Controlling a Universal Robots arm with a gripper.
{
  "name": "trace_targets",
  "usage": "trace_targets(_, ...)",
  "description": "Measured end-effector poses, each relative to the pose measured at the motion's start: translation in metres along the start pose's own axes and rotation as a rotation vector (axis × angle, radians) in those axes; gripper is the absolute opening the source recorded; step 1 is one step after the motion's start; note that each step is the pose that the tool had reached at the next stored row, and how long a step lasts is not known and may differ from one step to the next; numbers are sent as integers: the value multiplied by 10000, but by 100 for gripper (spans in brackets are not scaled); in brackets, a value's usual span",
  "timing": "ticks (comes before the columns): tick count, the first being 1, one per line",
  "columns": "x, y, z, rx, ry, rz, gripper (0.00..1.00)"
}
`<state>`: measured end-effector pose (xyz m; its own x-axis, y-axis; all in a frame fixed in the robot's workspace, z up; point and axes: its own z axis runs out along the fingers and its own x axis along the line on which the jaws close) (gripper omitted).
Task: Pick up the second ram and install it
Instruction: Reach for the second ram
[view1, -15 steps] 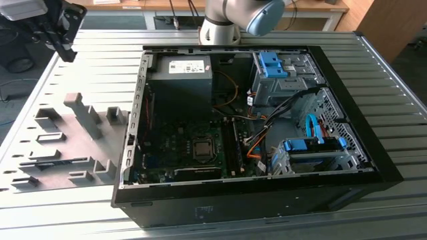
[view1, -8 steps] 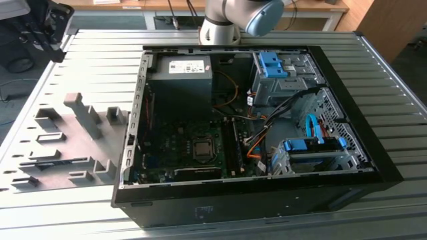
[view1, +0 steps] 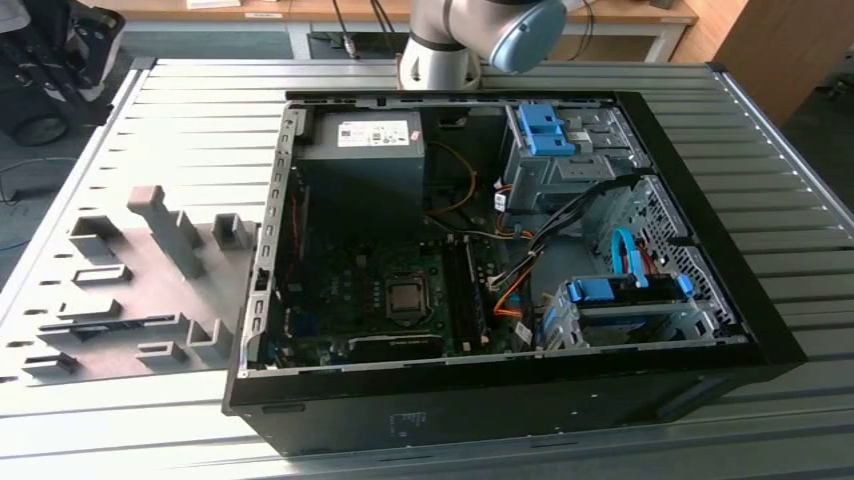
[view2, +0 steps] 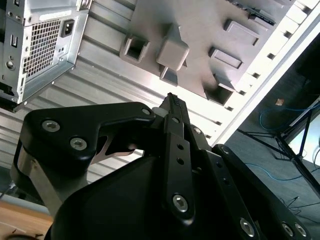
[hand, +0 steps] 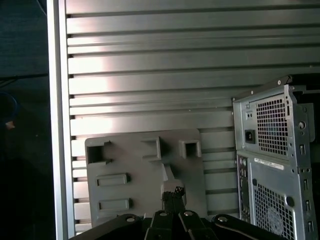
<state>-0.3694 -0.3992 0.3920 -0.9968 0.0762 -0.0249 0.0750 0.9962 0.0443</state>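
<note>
In both wrist views my gripper hangs high above the grey fixture plate, fingers pressed together with nothing between them. A dark narrow strip lies at one edge of that plate in the second wrist view. It may be the second ram, but I cannot be sure. In the exterior view the same plate lies at the exterior view's left of the open computer case. The long dark memory slots run beside the processor on the motherboard.
The case lies on its side on a slatted metal table, with a power supply, blue drive brackets and loose cables inside. A tall grey block and smaller blocks rise from the fixture plate. The arm's base stands behind the case.
</note>
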Motion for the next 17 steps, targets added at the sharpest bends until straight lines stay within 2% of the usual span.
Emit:
trace_targets(12, 254, -20, 0, 0, 0, 0, 10)
trace_targets(17, 318, -26, 2, 0, 0, 1, 10)
